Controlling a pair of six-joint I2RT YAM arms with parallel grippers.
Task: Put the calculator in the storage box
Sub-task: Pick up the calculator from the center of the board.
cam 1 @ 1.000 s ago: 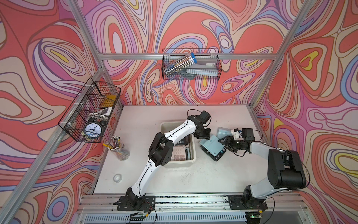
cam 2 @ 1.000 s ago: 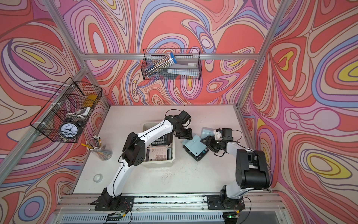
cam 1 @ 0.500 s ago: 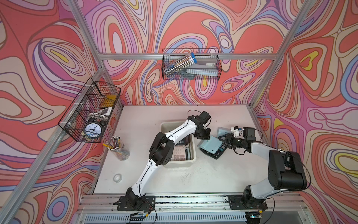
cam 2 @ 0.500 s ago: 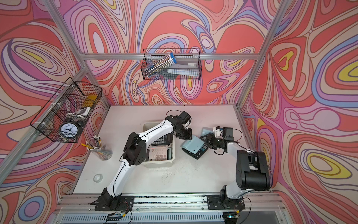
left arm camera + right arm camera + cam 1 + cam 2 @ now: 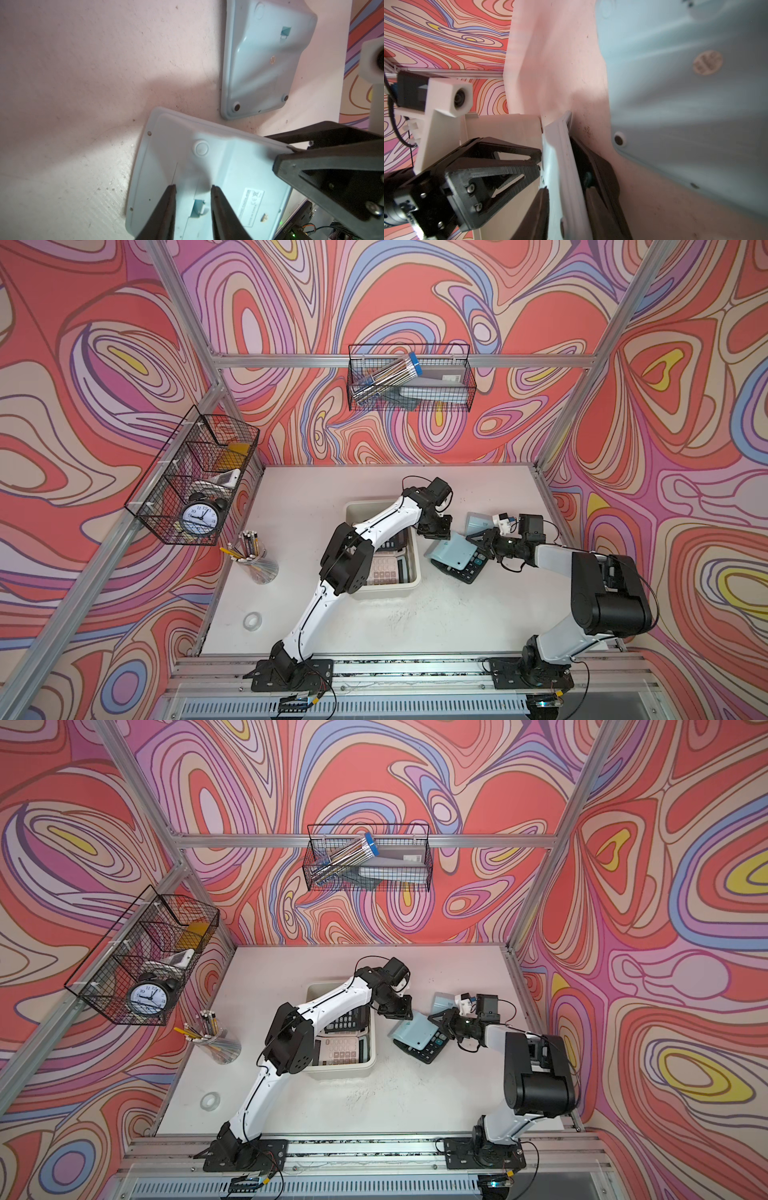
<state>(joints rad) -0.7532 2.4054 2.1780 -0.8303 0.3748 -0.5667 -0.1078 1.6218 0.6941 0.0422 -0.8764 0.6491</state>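
The light-blue calculator (image 5: 451, 556) had not reached the storage box (image 5: 399, 587). It sat on the table (image 5: 332, 489) just beside the box's right wall, outside it, back side up. It was tilted and partly covered a black calculator (image 5: 471, 568) whose keys showed past its edge.

The right gripper (image 5: 478, 540) had it by the right-hand edge. In the right wrist view one finger sat on each face of that edge, so the pincer was clamped on the calculator.

The left gripper (image 5: 434, 531) reached over the box and came down on the calculator's far-left corner. Seen from the left wrist, its two fingers (image 5: 171, 199) stood only a narrow gap apart, tips against the pale back by the battery cover. I could see nothing caught between them.

Another blue calculator (image 5: 478, 522) lay face down on the table just behind, apart from the first. Inside the box lay a pink-keyed calculator (image 5: 384, 572), with a dark one beyond it, partly under the left arm.
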